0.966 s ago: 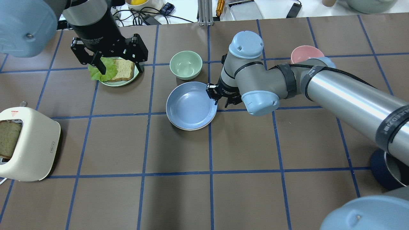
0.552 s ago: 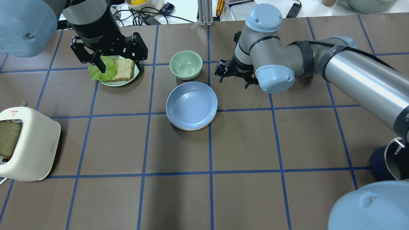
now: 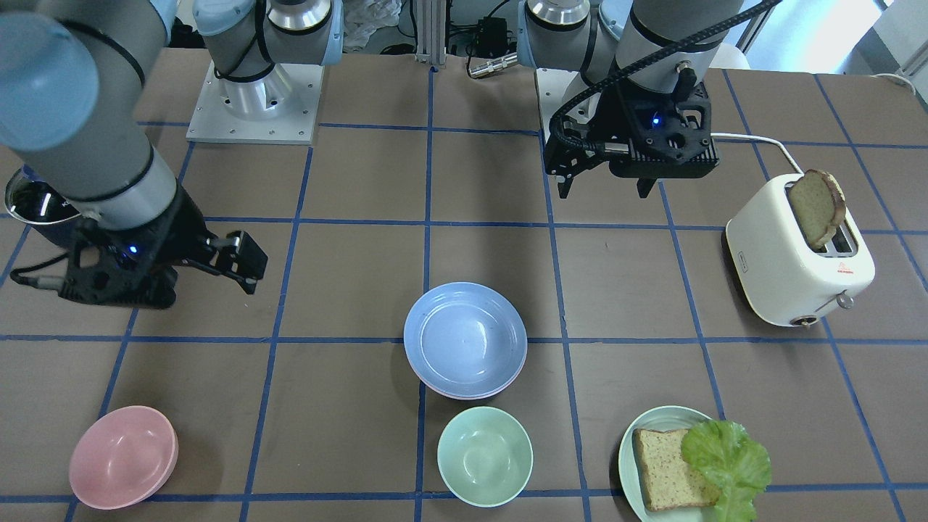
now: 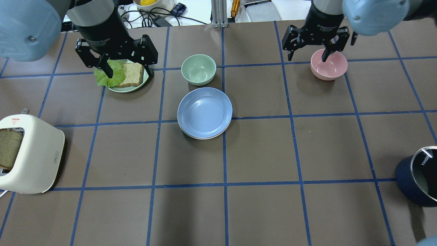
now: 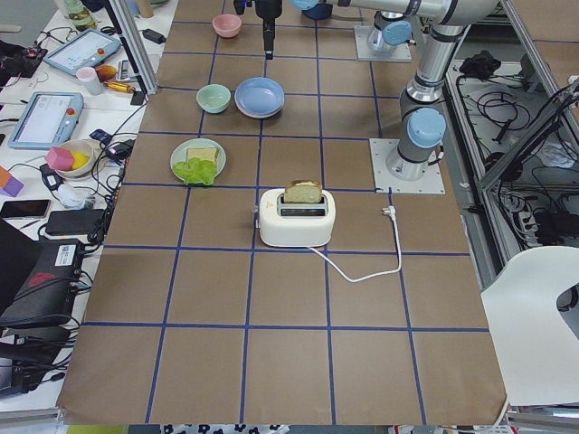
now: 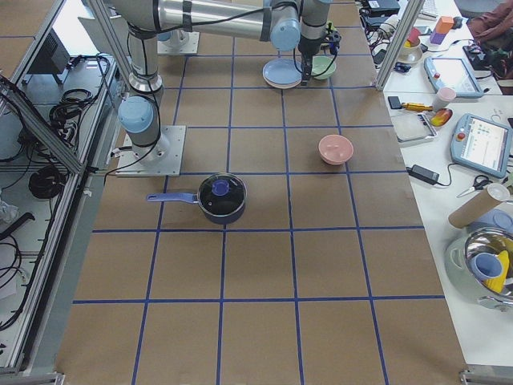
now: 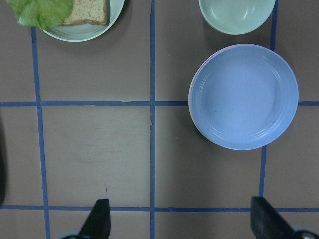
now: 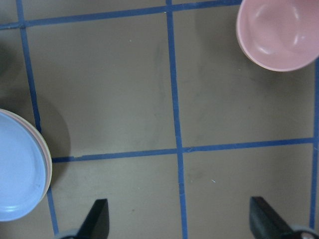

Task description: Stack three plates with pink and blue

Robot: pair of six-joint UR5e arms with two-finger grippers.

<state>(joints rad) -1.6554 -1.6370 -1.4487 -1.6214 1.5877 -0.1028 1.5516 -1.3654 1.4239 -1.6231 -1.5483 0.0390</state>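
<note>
On taped brown table [image 4: 259, 150], shallow round matte blue plate [image 4: 205, 112]

"KONKA" stands in white inside the metal rim of the dark pot [image 4: 408, 177], at the far end of the worktop [image 4: 259, 212] from the toaster [image 4: 30, 153]. The toaster's top bears a red warning triangle; its side label is too small to read. Beyond the toaster, white lettering ending in "Gripper" crosses the black body of the left pincer [image 4: 129, 72].
</note>
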